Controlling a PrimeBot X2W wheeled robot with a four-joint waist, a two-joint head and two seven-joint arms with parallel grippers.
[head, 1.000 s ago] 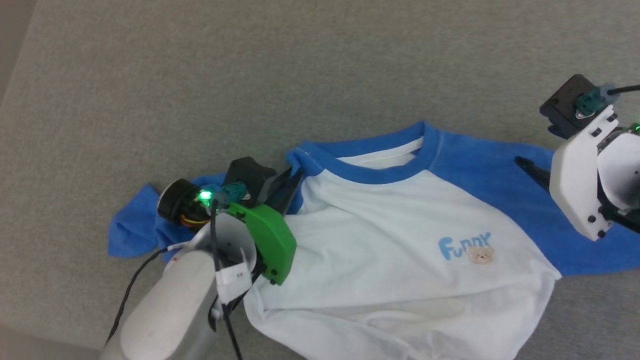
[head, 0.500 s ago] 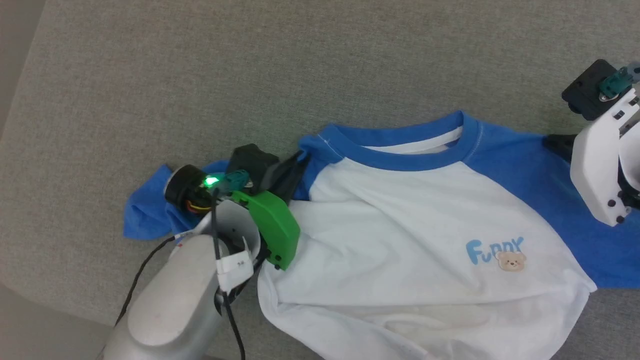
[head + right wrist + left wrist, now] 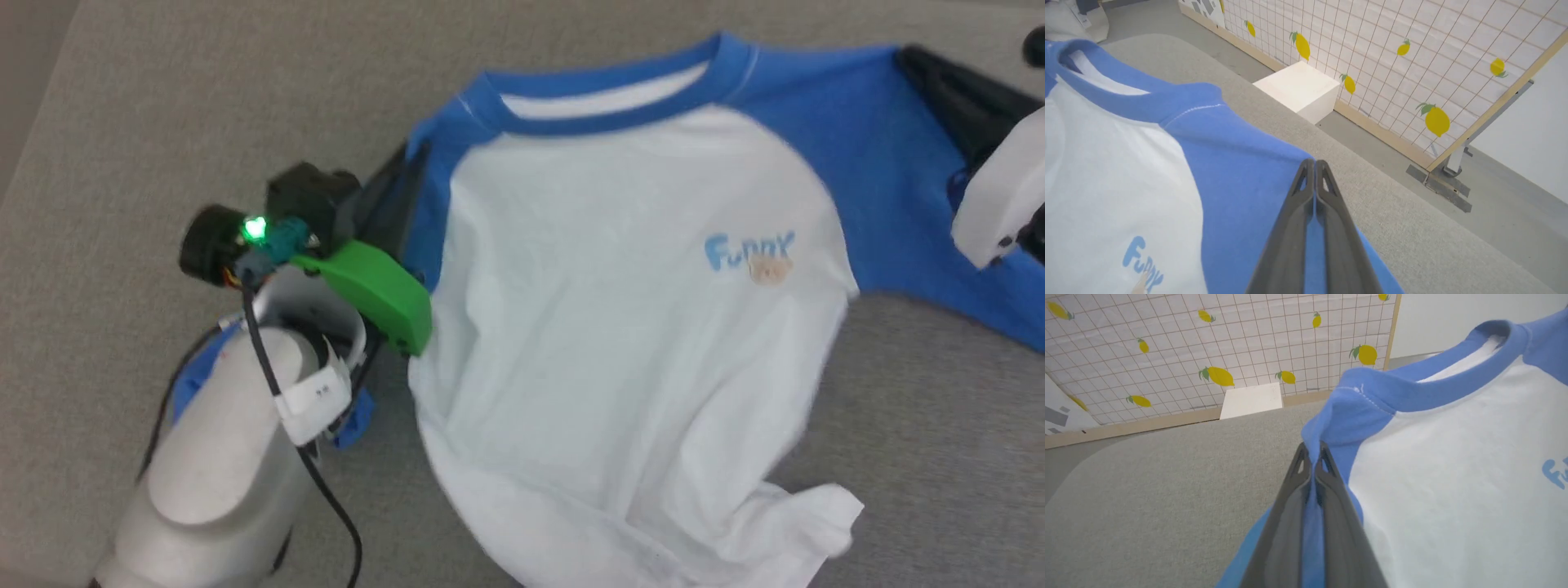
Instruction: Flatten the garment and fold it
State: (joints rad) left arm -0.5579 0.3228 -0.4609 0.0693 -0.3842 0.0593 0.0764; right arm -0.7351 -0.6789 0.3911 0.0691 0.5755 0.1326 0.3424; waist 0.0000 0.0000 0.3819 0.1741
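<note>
The garment (image 3: 612, 286), white with blue shoulders and neck trim, hangs lifted between my two grippers, its hem draping down onto the grey table (image 3: 204, 98). My left gripper (image 3: 402, 167) is shut on the blue shoulder beside the collar. In the left wrist view a fold of the garment (image 3: 1453, 457) is pinched between the left gripper's (image 3: 1312, 451) fingers. My right gripper (image 3: 906, 57) is shut on the other blue shoulder. The right wrist view shows the right gripper (image 3: 1312, 167) clamping the blue cloth of the garment (image 3: 1237, 171). One blue sleeve (image 3: 353, 426) dangles under my left forearm.
A grid panel (image 3: 1208, 355) printed with lemons stands beyond the table's far edge, with a white box (image 3: 1300, 90) on the floor at its foot. The table's rounded corner (image 3: 1094, 457) lies to the left.
My right gripper has shut on the blue shoulder. Both arms have raised the garment off the table and pulled its top edge taut. The head camera has shifted too.
</note>
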